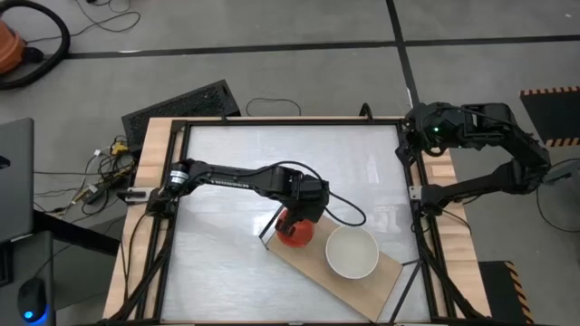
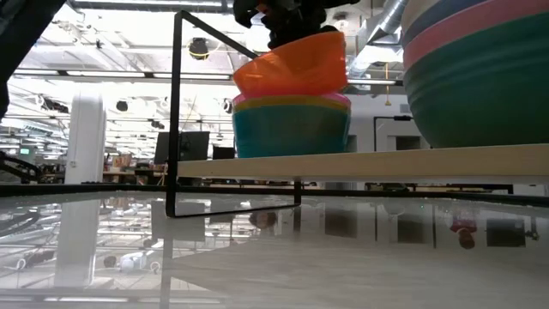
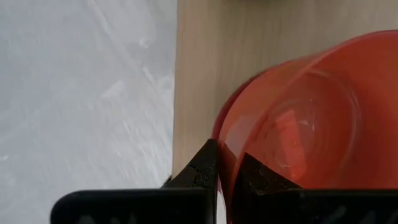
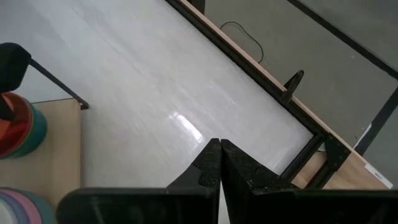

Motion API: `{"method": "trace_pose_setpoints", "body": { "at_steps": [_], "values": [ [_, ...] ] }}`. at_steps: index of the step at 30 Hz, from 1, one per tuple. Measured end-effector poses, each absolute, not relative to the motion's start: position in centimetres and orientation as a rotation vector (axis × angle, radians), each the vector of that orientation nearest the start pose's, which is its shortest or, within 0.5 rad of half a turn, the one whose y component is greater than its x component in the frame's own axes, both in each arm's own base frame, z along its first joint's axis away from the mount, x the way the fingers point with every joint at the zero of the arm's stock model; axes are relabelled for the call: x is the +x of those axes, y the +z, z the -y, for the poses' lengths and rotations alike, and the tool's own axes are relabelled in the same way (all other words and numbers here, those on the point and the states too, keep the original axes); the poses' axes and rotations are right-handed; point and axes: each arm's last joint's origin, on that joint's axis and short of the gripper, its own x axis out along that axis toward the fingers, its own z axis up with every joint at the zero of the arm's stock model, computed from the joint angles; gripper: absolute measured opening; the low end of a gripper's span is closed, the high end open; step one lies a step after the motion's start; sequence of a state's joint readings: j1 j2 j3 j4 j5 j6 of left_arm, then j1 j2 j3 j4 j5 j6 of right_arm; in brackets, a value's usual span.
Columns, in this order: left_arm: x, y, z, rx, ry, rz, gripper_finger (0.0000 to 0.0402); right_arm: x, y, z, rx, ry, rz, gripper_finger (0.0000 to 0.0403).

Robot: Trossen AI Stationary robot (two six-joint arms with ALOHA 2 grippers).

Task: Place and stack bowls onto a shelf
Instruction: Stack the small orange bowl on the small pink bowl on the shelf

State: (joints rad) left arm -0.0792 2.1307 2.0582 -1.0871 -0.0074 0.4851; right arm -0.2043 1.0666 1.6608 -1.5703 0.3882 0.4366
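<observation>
The left gripper (image 1: 297, 224) is clenched on the rim of the red bowl (image 1: 294, 234), which sits tilted on a stack of bowls (image 2: 292, 124) at the left end of the shelf (image 1: 308, 267). A second stack, topped by a white bowl (image 1: 352, 252), stands to its right. The right gripper (image 4: 220, 163) waits, fingers pressed together, at the table's far right corner.

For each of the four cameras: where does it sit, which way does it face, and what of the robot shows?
High: overhead, straight down; both arms, shelf, white bowl.
Low: table height, level across; shelf edge, red bowl tilted on a stack, left hand just above.
Left wrist: on the left arm, facing down; left hand pinching the red bowl's rim.
Right wrist: at the table's far right corner, over the tabletop; right hand shut.
Shared: the red bowl.
</observation>
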Motion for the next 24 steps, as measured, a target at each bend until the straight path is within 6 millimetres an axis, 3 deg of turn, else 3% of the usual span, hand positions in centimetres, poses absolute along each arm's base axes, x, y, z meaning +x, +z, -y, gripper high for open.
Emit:
{"method": "trace_pose_setpoints", "body": {
  "at_steps": [8, 18, 24],
  "values": [
    [45.1, 25.0, 4.2, 0.497, -0.394, -1.236, 0.0000, 11.1, 44.3, 3.3, 0.313, -0.724, -0.854, 0.0031],
    [46.1, 26.0, 4.9, 0.484, -0.381, -1.103, 0.0000, 11.1, 44.3, 3.3, 0.313, -0.723, -0.854, 0.0031],
    [46.1, 25.9, 4.9, 0.481, -0.384, -1.107, 0.0000, 11.1, 44.3, 3.3, 0.313, -0.723, -0.854, 0.0031]
  ]
}}
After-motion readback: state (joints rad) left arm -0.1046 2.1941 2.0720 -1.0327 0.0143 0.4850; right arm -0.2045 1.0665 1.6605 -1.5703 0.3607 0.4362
